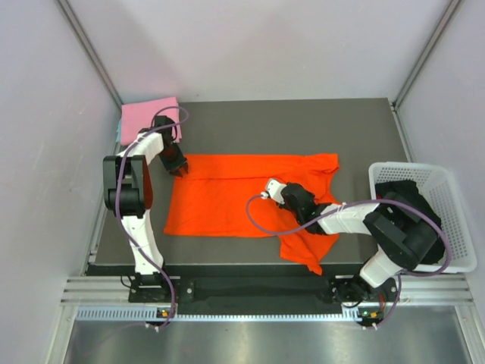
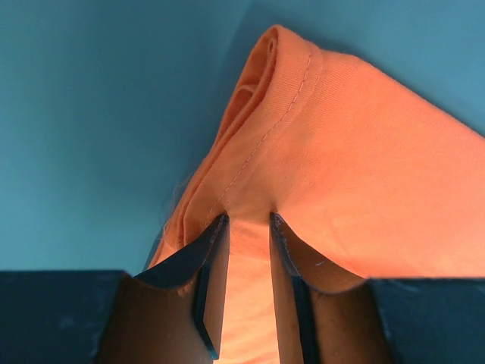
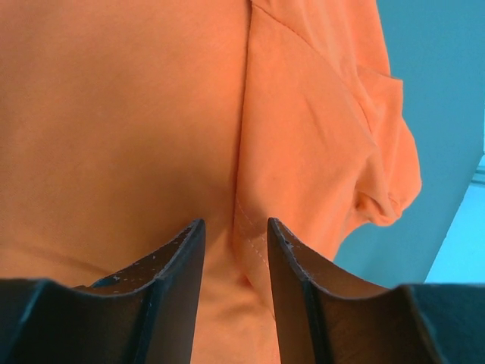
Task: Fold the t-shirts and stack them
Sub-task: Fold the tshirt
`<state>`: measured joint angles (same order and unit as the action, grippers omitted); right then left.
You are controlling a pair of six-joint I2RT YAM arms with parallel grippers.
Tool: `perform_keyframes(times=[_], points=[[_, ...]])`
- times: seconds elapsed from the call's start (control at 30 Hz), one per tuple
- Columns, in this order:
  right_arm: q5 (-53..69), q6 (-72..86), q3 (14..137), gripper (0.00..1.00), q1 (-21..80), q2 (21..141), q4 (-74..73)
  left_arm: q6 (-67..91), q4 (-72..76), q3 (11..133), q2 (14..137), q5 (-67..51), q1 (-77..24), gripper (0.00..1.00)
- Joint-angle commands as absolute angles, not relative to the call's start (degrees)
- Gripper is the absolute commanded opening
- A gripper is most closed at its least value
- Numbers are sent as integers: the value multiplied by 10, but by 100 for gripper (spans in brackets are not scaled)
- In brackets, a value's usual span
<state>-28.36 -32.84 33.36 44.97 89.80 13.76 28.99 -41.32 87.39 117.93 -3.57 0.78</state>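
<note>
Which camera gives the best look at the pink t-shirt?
Top external: the pink t-shirt lies at the far left, nearly all of it visible. Both wrist views show only the orange t-shirt and none of the pink one.

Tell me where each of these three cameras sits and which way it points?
Top external: fixed above and behind the arms, looking down on the table; shows left arm, right arm, orange-red t-shirt, folded pink t-shirt, white basket.
Left wrist: rides the left arm, looking along the left fingers, which sit part open at the shirt's hemmed corner.
Right wrist: rides the right arm, looking past the right fingers at a shirt seam.
Shared: all three see the orange-red t-shirt.
</note>
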Motion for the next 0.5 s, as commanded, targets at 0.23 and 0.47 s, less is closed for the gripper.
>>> perform_keyframes(times=[0.23,0.47], points=[[-363,-346,358,31,457,977,192,292,-417,895,1190,-18,13,33],[-381,-351,403,16,457,967,156,292,-421,896,1188,-15,13,32]])
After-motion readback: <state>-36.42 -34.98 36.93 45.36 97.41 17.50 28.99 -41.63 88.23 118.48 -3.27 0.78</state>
